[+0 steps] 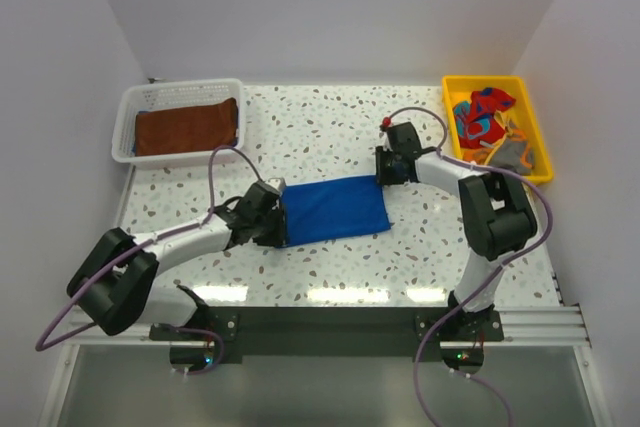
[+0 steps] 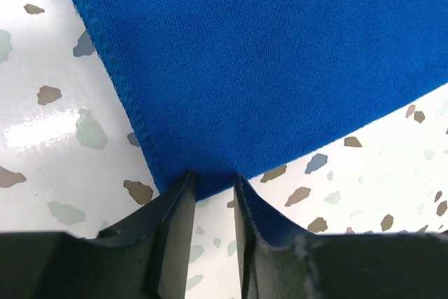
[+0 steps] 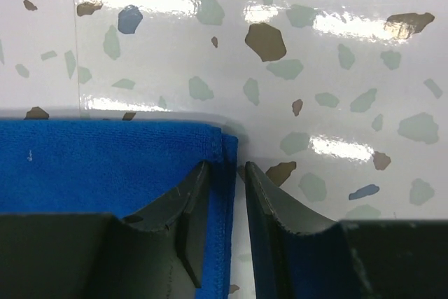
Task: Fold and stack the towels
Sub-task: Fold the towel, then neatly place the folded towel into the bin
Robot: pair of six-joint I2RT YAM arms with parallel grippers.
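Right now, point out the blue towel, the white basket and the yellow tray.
blue towel (image 1: 333,209), top view, middle of the cloth
white basket (image 1: 126,123), top view, left wall
yellow tray (image 1: 538,134), top view, right rim

White-and-black arms, purple cables, black bases, dark grey left claw (image 2: 210,225) fingers

White glossy tabletop with grey, brown and blue terrazzo flecks (image 1: 330,277) fills middle of top view. Plain pale lilac-white walls (image 1: 330,7) enclose tabletop at back, left and right, meeting at rear corners. Silver aluminium rail (image 1: 330,325) along tabletop's near edge; dull grey surface (image 1: 310,387) below rail. Row of bright oblong light reflections on tabletop just behind rail. Wrist views show same flecked gloss with white glare patches. Lighting even, shadows soft.
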